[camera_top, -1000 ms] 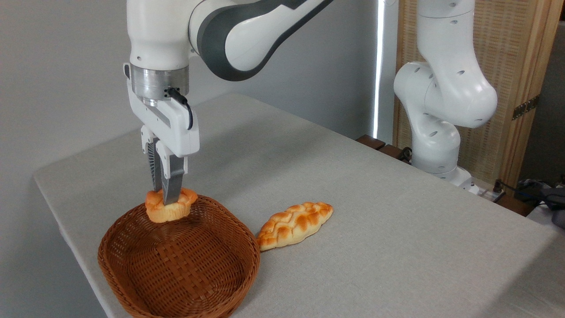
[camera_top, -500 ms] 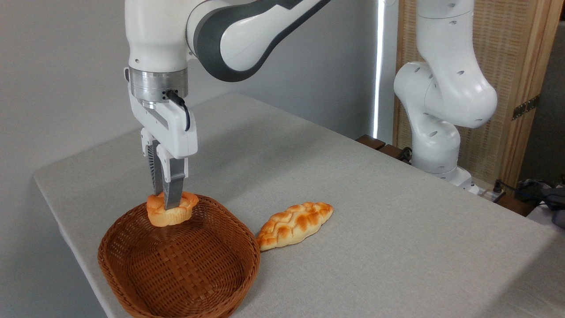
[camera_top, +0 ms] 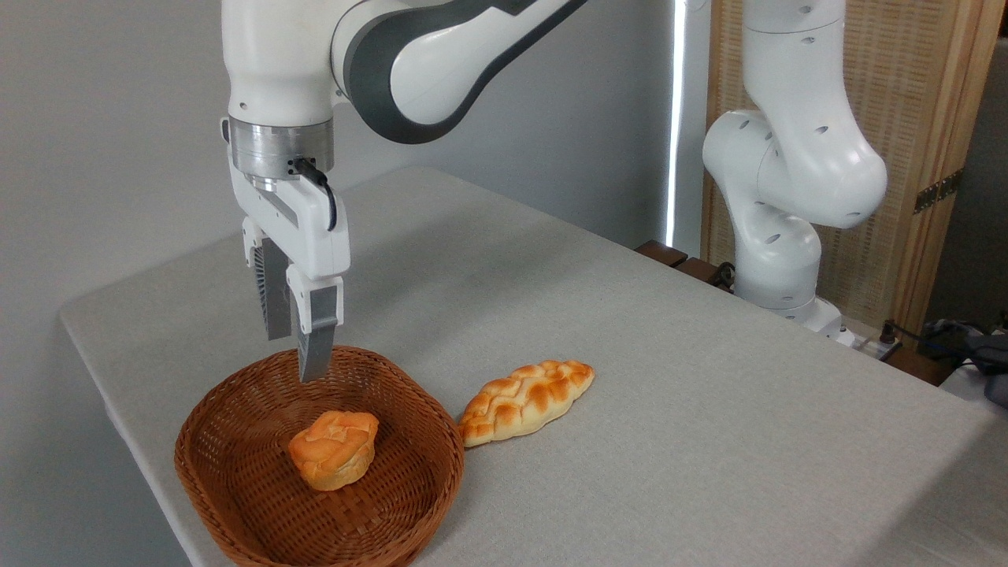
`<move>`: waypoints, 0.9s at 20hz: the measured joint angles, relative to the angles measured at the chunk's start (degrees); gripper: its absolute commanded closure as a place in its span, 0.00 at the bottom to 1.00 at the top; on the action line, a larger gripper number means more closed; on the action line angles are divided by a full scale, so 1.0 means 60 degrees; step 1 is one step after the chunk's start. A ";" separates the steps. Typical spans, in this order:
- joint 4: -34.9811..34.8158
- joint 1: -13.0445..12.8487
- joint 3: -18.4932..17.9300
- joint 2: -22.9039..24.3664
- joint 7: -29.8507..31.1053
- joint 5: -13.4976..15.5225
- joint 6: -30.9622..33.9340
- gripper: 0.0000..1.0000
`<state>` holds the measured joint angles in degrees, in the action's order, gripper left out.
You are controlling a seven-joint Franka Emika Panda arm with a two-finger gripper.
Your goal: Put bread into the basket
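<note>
Above basket (camera_top: 236, 504) rim, gripper (camera_top: 295, 354) spread, empty, bread (camera_top: 334, 449) inside

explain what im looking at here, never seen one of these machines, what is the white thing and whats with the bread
The white thing is a robot arm, reaching in from the top of the picture and bending over the table. There is just one picture of this moment, taken by a fixed camera looking down across the table from the front.

At the arm's end hangs its gripper, two flat grey fingers that pinch things. Right now the fingers are spread apart and hold nothing; they hang above the far rim of the basket, a brown woven oval at the table's near left corner.

Inside the basket lies the bread, a small round orange-golden bun, tipped a little on its side. So the job of putting it in looks done.

Just right of the basket, on the cloth, lies a longer braided loaf, with one end very near the rim.
</note>
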<state>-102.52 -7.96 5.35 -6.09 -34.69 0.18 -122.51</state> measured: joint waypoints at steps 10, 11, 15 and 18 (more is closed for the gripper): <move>0.1759 0.0415 0.0015 0.0875 0.0066 0.0044 0.4681 0.00; 0.1923 0.0516 0.0011 0.0879 0.0134 0.0169 0.5042 0.00; 0.2137 0.0780 0.0008 0.0861 0.0746 0.0457 0.5363 0.00; 0.2206 0.0828 -0.0006 0.0888 0.0762 0.0461 0.5369 0.00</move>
<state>-89.28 -3.00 5.32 -0.76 -30.11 2.95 -90.30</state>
